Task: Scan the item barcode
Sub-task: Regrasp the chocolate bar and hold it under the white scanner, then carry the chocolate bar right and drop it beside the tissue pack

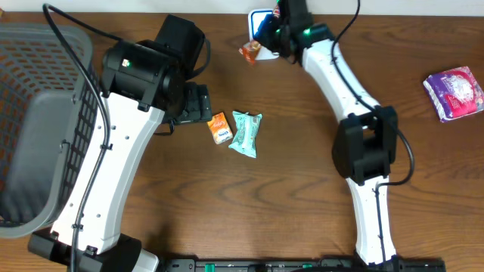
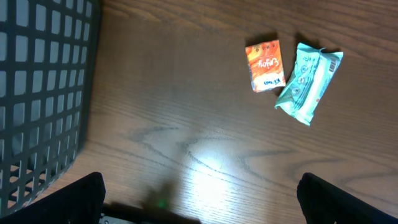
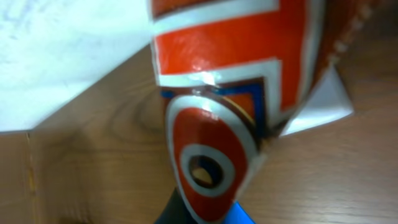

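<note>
The brown wooden worktop [image 1: 302,189] fills the whole scene. On its left end sits a big grey slatted basket [image 1: 41,113]. The left arm [image 1: 113,174] rises beside the basket, and its tool [image 2: 199,186] hangs over bare wood with its fingers [image 2: 81,199] spread wide and nothing between them. The right arm [image 1: 355,136] stretches to the far edge, where its tool [image 1: 261,44] is pressed together on a red, orange and white packet [image 1: 249,51]. That packet hangs just beside a white and blue object [image 1: 261,19] at the back, and in the right wrist view it fills the middle. A purple pack [image 1: 454,92] lies alone, well off to the right. Near the middle a teal wrapper [image 1: 246,133] lies next to a small orange packet [image 1: 219,127], both close to the left tool.
</note>
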You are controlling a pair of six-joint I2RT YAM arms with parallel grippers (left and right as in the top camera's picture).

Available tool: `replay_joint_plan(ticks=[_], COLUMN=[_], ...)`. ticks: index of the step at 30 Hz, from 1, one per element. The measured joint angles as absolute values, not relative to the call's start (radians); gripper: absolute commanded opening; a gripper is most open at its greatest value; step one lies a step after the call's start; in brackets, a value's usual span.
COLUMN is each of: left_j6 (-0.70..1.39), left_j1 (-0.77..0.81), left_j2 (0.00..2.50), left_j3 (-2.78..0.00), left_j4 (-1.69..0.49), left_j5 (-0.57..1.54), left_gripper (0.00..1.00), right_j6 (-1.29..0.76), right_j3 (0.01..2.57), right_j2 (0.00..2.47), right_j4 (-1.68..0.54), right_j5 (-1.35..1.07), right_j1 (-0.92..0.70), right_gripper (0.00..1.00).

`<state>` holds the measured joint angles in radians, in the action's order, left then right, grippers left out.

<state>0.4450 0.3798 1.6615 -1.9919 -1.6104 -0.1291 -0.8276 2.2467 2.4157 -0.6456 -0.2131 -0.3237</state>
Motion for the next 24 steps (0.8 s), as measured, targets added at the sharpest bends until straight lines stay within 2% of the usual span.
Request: replay_joint_plan(ticks=[5,11,12,14,15,19,24], left_j6=[0.445,0.445,0.445,0.445,0.445,0.445,0.445], left_j1=[0.38,0.38,0.38,0.38,0.38,0.38,0.38], left_j2=[1.662,1.662,1.662,1.662,1.662,1.662,1.662], left_j3=[-1.992,-1.992,-1.992,-1.992,-1.992,-1.992,-1.992], left_j4=[-1.611,-1.611,-1.611,-1.611,-1.611,-1.611,-1.611], left_j5=[-0.129,-0.129,-0.129,-0.129,-0.129,-0.129,-0.129], left_gripper=[0.98,0.98,0.98,0.98,0.98,0.98,0.98], right_j6=[-0.751,-0.591,-0.561,-0.491,-0.473,-0.419,-0.375], right_j3=[2.404,2.461,2.461,2.461,2.461,2.459,2.459], right_j2=[2.415,2.415,2.415,2.415,2.415,2.415,2.415], right_j4=[-0.962,-1.277,-1.303,-1.38,-1.41,-1.483,-1.527], right_j5=[-0.177,-0.048,-0.027,0.022,0.05,0.121,0.096], right_j1=[-0.215,0.051,0.093,0.181,0.221,0.339,0.443], right_gripper=[0.01,0.03,0.12,0.65,0.99,0.99,0.99])
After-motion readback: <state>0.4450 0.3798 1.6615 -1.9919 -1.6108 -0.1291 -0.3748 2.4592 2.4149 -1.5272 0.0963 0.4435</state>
